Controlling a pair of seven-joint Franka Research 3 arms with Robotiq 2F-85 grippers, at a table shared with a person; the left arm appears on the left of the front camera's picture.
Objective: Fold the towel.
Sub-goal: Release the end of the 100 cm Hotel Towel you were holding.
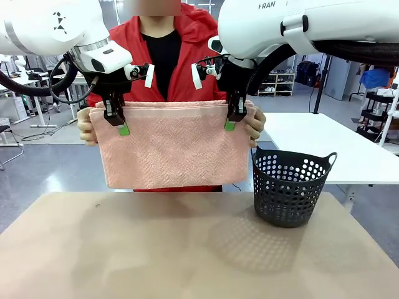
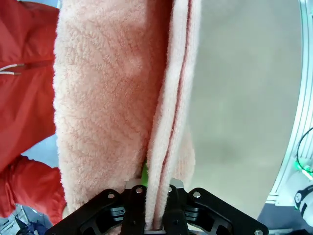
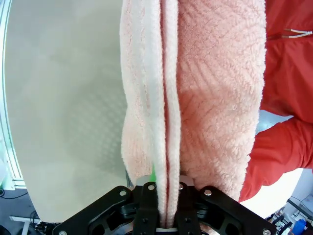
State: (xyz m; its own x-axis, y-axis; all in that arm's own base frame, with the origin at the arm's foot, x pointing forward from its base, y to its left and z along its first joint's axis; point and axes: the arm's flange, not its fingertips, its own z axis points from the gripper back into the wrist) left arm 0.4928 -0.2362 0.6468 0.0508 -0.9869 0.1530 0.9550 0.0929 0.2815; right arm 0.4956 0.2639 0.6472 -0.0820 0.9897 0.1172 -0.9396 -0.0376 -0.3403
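Towel: the pale pink terry towel [image 1: 171, 146] hangs doubled over in the air in front of the person, spread wide, fold line along its 6 o'clock edge, off the surface [image 1: 187, 249].
Left end effector: the left end effector [image 1: 123, 129] is clamped on the towel's top edge near the 10 o'clock corner. In its wrist view the fingers [image 2: 133, 215] squeeze several layers of the cloth [image 2: 107, 98].
Right end effector: the right end effector [image 1: 230, 124] is clamped on the top edge near the 2 o'clock corner. Its wrist view shows the layered edge [image 3: 166, 122] pinched between the pads.
Person: red jacket [image 1: 193, 37]; one hand [image 1: 86, 128] grips the towel's 9 o'clock side, the other hand [image 1: 254, 128] the 3 o'clock side, each just outside an end effector.
Basket: a dark perforated basket [image 1: 290, 187] stands upright on the surface at the towel's 4 o'clock, apart from it.
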